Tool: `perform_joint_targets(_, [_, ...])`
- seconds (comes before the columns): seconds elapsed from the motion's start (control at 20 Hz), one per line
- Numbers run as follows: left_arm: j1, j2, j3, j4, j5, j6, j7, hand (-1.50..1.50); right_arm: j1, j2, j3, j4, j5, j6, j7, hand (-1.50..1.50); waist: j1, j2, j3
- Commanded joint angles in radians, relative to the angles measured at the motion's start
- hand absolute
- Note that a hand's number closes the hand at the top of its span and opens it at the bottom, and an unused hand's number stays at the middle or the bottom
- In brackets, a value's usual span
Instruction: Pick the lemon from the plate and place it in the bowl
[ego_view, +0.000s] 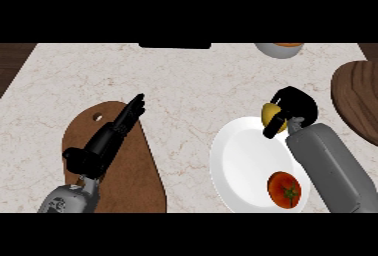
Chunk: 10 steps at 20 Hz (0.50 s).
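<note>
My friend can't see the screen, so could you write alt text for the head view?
The robot's right hand curls its fingers round a lemon at the far edge of a white plate, which also holds a tomato. Its left hand rests open over a wooden cutting board, on a pale marble counter.

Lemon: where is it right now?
Head view, right side: the lemon sits inside the curled right hand, at the far rim of the white plate, beyond the tomato.
</note>
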<state>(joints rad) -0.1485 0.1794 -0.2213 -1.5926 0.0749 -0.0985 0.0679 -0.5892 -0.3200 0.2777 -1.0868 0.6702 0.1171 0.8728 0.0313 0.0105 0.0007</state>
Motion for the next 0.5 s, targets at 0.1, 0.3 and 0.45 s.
perform_joint_targets(0.1, [-0.011,-0.015,-0.001,0.009,-0.012,0.003,-0.011,0.0,-0.188,-0.08,-0.036,0.253,0.151,-0.086,0.016,1.5,0.002,0.001,0.0])
perform_joint_targets(0.3, [-0.002,-0.021,0.002,0.016,-0.008,0.004,0.005,0.0,-0.268,-0.136,-0.057,0.252,0.221,-0.187,0.018,1.5,-0.01,-0.004,-0.001])
perform_joint_targets(0.45, [-0.004,0.011,0.035,0.014,0.004,-0.014,-0.006,0.0,-0.321,-0.137,-0.086,0.207,0.264,-0.333,0.049,1.5,-0.009,-0.006,-0.001])
